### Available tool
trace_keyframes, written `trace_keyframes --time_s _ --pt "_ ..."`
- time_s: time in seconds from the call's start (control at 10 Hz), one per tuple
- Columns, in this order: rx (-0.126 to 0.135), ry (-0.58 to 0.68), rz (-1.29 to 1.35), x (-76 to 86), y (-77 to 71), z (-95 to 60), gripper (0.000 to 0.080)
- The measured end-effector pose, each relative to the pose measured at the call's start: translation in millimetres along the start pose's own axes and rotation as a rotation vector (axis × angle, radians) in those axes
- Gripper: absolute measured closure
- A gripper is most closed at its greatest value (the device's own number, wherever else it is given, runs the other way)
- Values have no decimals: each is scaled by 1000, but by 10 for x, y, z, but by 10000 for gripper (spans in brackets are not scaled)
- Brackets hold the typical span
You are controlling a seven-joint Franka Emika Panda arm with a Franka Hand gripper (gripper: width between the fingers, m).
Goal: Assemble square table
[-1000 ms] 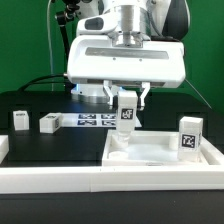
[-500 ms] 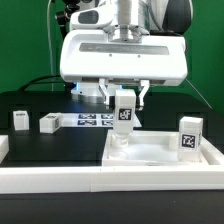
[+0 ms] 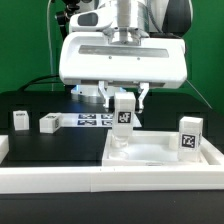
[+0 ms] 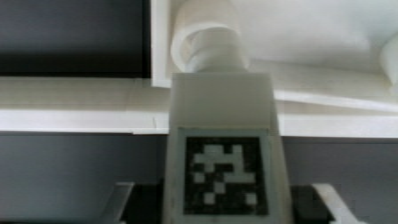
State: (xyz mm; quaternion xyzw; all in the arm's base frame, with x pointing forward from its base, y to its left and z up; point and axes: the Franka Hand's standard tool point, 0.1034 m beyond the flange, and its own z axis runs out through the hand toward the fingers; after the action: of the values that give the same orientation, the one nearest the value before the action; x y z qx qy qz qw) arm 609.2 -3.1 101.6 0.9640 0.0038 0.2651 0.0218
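Gripper [image 3: 125, 100] clamped on the top of one leg [image 3: 124, 118], long axis vertical, its round end pointing straight down onto the slab [image 3: 165, 152] at the slab's corner on the exterior view's left; seating cannot be told.

— What can't you make out?
— My hand [image 3: 126, 100] hides part of the marker board [image 3: 88, 120]. At my wrist the leg [image 4: 219, 130] is blurred, its tagged end cut off at the edge.
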Motion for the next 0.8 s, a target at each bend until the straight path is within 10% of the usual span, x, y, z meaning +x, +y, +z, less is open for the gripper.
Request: trace_keyframes --time_s 0.8 --pt "-24 41 -1 -16 83 129 509"
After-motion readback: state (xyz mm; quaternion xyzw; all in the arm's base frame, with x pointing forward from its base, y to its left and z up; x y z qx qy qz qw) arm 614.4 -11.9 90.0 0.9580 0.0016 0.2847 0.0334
